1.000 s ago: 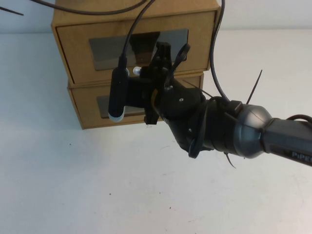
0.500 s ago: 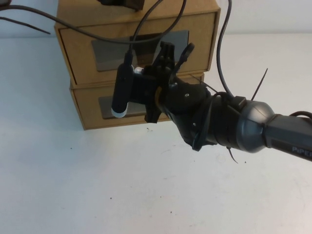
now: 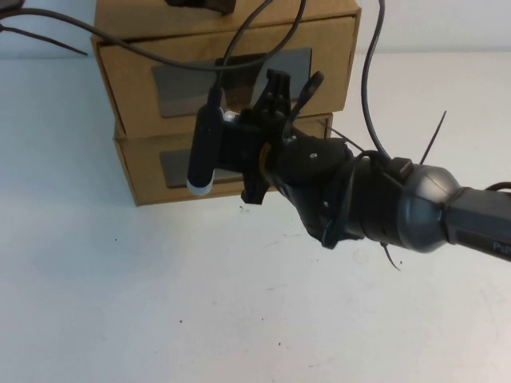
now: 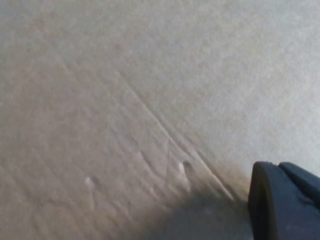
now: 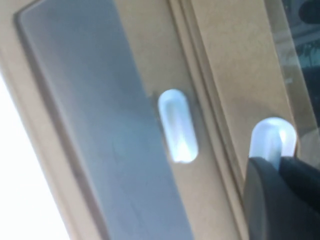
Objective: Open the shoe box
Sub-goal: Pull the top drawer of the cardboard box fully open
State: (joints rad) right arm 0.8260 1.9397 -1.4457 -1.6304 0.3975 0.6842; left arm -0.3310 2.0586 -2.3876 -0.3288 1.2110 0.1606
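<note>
Cardboard (image 4: 125, 100) fills the left wrist view, close against the left gripper (image 4: 282, 200); whether this gripper is spread or closed cannot be told. Upper shoe box (image 3: 128, 88) sits on lower shoe box (image 3: 144, 179) at the far side of the white desk (image 3: 120, 303), left of centre, windowed fronts toward the robot. Right gripper (image 3: 275, 92), jaws pressed together, points at the upper front, with a white pull tab (image 5: 272, 136) just at its tip; a pinch on it cannot be confirmed. Right arm (image 3: 431, 211) enters from the right.
</note>
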